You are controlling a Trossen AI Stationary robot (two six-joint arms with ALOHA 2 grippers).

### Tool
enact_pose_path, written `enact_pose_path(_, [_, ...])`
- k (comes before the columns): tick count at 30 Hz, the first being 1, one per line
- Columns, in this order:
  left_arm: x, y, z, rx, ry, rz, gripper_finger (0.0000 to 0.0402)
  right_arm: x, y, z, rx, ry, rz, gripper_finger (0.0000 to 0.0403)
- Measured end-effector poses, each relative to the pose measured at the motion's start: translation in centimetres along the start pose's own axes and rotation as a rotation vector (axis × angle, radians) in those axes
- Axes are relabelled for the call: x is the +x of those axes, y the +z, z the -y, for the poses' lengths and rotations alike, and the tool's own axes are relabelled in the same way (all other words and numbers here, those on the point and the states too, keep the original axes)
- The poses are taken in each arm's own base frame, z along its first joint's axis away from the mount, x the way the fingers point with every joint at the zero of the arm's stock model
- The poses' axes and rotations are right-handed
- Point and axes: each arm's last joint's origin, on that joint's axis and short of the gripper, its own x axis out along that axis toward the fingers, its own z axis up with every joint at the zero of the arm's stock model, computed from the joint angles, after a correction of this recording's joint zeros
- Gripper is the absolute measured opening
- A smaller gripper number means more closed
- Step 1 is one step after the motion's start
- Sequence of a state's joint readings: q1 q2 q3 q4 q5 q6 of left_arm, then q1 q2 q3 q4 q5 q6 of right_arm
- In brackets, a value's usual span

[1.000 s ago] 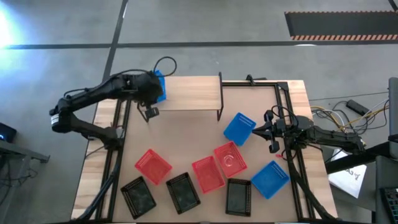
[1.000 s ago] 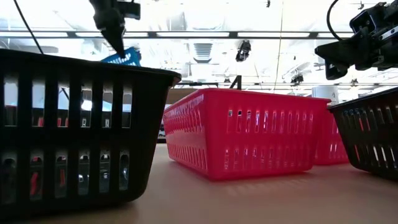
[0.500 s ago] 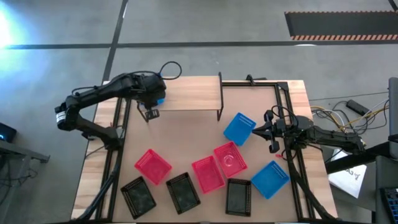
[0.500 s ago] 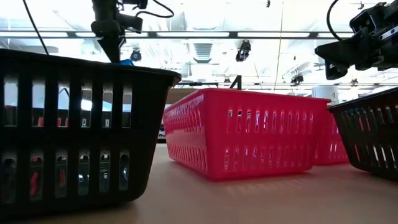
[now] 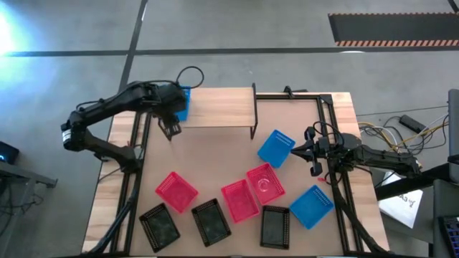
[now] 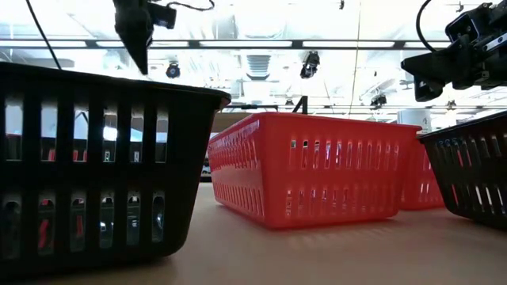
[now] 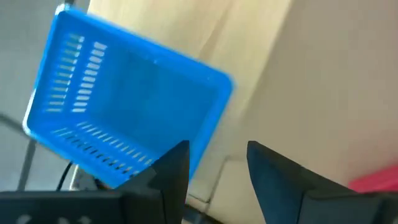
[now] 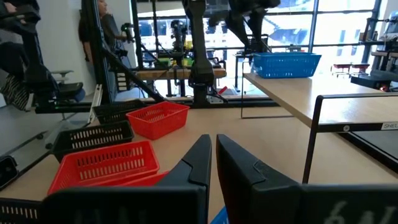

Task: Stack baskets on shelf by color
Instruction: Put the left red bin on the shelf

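A blue basket [image 7: 124, 115] stands on the left end of the shelf [image 5: 219, 107]; it also shows as the blue basket [image 8: 286, 64] in the right wrist view. My left gripper [image 7: 214, 162] hovers open just beside its near corner, nothing between the fingers. In the high view my left gripper [image 5: 171, 126] is at the shelf's left front. Two more blue baskets [image 5: 275, 148] [image 5: 311, 206], three red baskets [image 5: 176, 191] and three black baskets [image 5: 211, 221] lie on the table. My right gripper [image 5: 313, 152] waits shut above the table's right side.
The loose baskets crowd the table's near half, with a red basket [image 6: 317, 166] and a black basket [image 6: 103, 158] close to the low camera. Black frame rails [image 5: 326, 122] run along both table sides. People and furniture show in the room beyond.
My left gripper has opened and let go of the blue basket. The basket, held tilted over the shelf's left end a second ago, has come down onto the plank and dropped out of the low view.
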State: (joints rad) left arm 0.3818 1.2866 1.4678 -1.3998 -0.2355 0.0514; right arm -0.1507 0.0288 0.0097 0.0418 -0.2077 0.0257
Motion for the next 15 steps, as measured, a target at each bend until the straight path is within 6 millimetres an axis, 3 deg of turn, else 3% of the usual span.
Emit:
enact_pose_path(4, [-1.3,-0.4,1.8,0.056,-0.077,0.055,0.0146,0.0,0.0,0.0,0.0,0.0,0.0,0.0018])
enact_pose_path(7, [-1.7,-0.8,4.4,0.127,-0.128,0.066,0.0142,0.0,0.0,0.0,0.0,0.0,0.0,0.0018])
enact_pose_path(11, [-2.0,-1.9,9.5,0.177,-0.201,0.075,0.0132,0.0,0.0,0.0,0.0,0.0,0.0,0.0018])
enact_pose_path(15, [-1.6,-3.8,15.1,0.103,-0.243,0.105,0.0124,0.0,0.0,0.0,0.0,0.0,0.0,0.0018])
